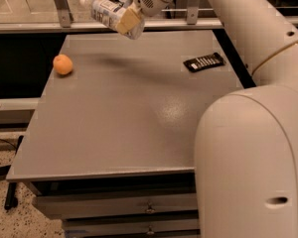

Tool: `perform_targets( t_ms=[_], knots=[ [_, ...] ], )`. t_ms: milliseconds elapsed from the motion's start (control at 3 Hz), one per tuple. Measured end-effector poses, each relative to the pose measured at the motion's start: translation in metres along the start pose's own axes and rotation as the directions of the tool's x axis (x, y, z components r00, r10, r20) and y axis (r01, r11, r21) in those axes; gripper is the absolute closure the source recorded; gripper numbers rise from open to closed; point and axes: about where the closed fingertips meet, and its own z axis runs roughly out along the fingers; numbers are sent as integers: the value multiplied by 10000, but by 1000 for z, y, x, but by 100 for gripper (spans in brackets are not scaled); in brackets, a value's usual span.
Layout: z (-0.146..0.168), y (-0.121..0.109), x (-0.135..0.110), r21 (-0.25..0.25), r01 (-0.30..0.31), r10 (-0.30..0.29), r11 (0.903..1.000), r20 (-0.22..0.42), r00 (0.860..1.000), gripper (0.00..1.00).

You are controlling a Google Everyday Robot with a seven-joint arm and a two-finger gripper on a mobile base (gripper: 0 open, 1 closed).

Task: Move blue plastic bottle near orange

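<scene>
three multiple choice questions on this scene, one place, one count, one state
1. Where on the table is the orange? A) near its left edge B) its centre C) its right edge
2. How many things rest on the table? A) one B) two C) four
3. The blue plastic bottle is A) standing on the table B) held aloft by the gripper C) lying beside the orange
Key: 1 A, it sits by that edge. 2 B, only the orange and black remote. 3 B, the jaws grip it above the table's far side.

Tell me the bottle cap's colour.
White cap, camera view; the pincer holds the blue plastic bottle above the table's far edge.
</scene>
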Motion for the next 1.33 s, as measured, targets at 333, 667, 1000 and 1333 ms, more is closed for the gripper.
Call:
perform_targets(
  t_ms=[333, 667, 1000, 1333],
  knots=[
    [27, 24, 18, -409, -753, 749, 9963, -120, 9971, 100],
    [58, 43, 31, -725, -1238, 1226, 9897, -208, 9922, 100],
    [83, 53, 36, -963, -1316, 1276, 9866, -465, 9907, 100],
    [102, 54, 39, -1094, -1179, 1085, 9870, -884, 9902, 100]
  ],
)
